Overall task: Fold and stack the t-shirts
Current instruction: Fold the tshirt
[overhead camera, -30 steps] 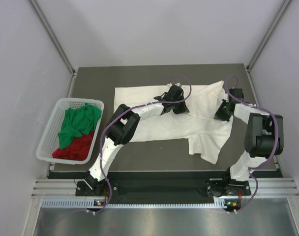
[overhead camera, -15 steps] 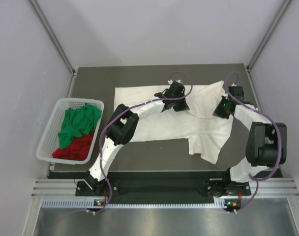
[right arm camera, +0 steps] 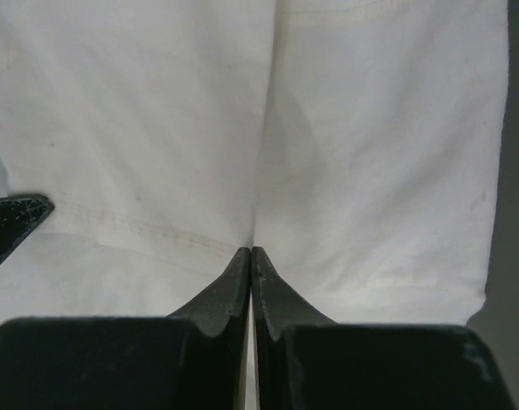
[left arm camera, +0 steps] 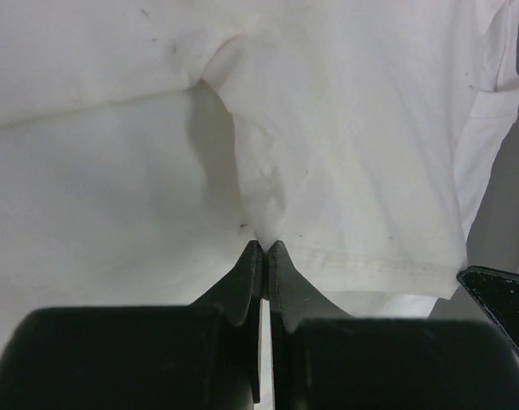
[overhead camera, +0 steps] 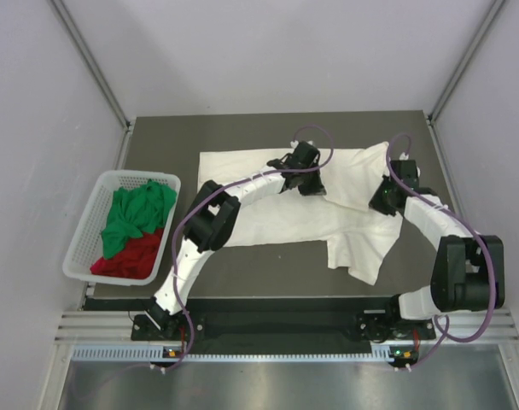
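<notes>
The cream-white t-shirt [overhead camera: 259, 213] lies spread on the dark table, with its right side rumpled and a flap hanging toward the near edge. My left gripper [overhead camera: 311, 183] sits on the shirt's upper middle, shut on a pinched ridge of the white cloth [left arm camera: 353, 128] at its tips [left arm camera: 265, 245]. My right gripper [overhead camera: 384, 201] is at the shirt's right part, shut on a fold of the same cloth [right arm camera: 140, 128] at its tips [right arm camera: 251, 250]. The green t-shirt [overhead camera: 131, 212] and the red t-shirt [overhead camera: 131, 256] lie crumpled in the basket.
A white mesh basket [overhead camera: 80, 243] stands at the table's left edge. Grey walls close in the table on the left, far and right sides. Bare dark table [overhead camera: 242, 265] shows in front of the shirt and behind it.
The right arm's elbow has swung out toward the near right while its gripper stayed on the cloth. The left gripper has edged slightly away from me. Both stay shut.
</notes>
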`<act>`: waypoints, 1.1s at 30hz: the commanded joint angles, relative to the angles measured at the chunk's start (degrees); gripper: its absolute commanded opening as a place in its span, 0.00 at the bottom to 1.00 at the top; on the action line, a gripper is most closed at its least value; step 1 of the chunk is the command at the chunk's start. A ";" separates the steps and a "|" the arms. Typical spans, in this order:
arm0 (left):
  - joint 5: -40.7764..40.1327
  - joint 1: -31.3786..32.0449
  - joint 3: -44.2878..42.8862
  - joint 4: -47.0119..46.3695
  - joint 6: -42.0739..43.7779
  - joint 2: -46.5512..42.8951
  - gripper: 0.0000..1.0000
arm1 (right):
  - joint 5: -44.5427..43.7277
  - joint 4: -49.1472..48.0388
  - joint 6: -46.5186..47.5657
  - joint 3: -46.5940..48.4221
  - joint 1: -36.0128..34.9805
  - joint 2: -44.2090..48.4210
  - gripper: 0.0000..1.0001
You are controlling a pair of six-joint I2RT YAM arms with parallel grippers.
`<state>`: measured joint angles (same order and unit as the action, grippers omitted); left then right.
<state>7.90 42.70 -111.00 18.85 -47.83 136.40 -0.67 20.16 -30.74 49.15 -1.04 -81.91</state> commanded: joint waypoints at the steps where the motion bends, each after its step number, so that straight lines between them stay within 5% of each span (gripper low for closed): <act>1: 0.71 -0.16 -2.20 1.80 0.64 -0.26 0.00 | -2.67 -0.03 -0.46 -1.33 -0.28 1.93 0.00; 10: -1.57 -0.16 -3.78 6.63 1.25 0.97 0.00 | -3.47 -0.82 -1.42 -3.09 -0.37 3.07 0.00; 12: -1.40 -0.33 -4.40 6.90 1.43 1.50 0.06 | -1.81 -1.61 -0.82 -3.27 -0.46 2.55 0.00; 16: -0.70 -0.25 -4.58 7.51 2.39 0.89 0.30 | 0.31 -0.83 2.52 0.68 0.42 -0.26 0.32; 19: -1.31 -1.30 -4.66 8.74 4.41 -0.95 0.37 | 4.34 -2.31 6.73 5.33 4.98 -2.37 0.42; 27: -1.31 -12.96 -0.98 9.89 8.72 -5.70 0.38 | 22.53 -10.41 14.38 20.01 12.20 -19.39 0.52; 33: 0.71 -21.86 0.09 8.57 11.80 -5.27 0.41 | 24.31 -10.59 17.28 30.91 13.87 -30.48 0.50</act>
<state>7.70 24.18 -111.33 28.12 -38.92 134.72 19.57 11.73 -17.06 74.63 11.94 -109.01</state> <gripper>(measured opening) 0.411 0.499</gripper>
